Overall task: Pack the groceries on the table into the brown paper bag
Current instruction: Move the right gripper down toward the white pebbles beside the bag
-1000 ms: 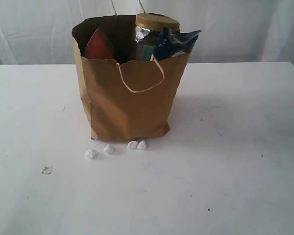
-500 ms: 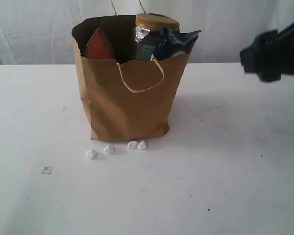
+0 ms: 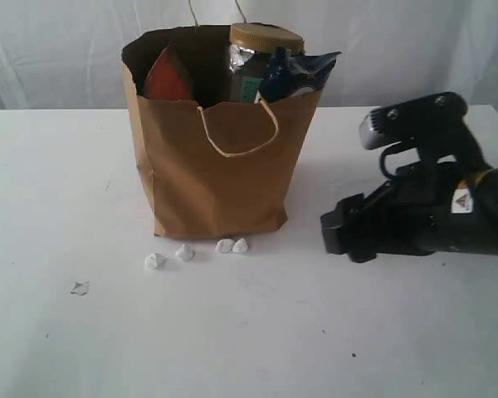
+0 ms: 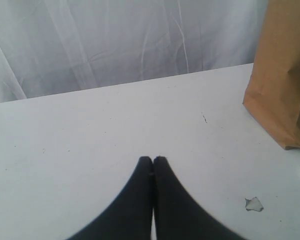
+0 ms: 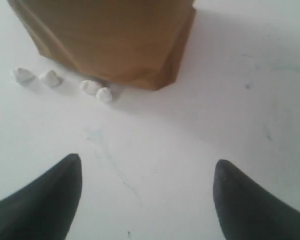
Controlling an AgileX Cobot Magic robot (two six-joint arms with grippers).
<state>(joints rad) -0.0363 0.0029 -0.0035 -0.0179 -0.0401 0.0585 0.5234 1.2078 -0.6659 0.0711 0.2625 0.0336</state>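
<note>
The brown paper bag [image 3: 216, 170] stands upright on the white table [image 3: 257, 332]. The groceries stick out of its top: a gold-lidded jar [image 3: 266, 40], a blue packet [image 3: 301, 70] and an orange-labelled pouch [image 3: 168, 76]. My right gripper [image 5: 148, 162] is open and empty, well above the table just right of the bag [image 5: 115, 35]. Its arm [image 3: 432, 211] shows in the exterior view. My left gripper [image 4: 153, 160] is shut on nothing and hovers over bare table, with the bag's side [image 4: 285, 70] off to one edge of its view. It does not show in the exterior view.
Several small white crumpled scraps [image 3: 195, 250] lie at the bag's front foot, also visible as scraps [image 5: 96, 90] in the right wrist view. A flat pale scrap [image 3: 80, 288] lies further left, the same scrap [image 4: 253, 203] being near my left gripper. A white curtain hangs behind.
My right arm has come in from the right edge and dropped down and left but is still well above the table. The bag, its contents and the scraps have not moved.
</note>
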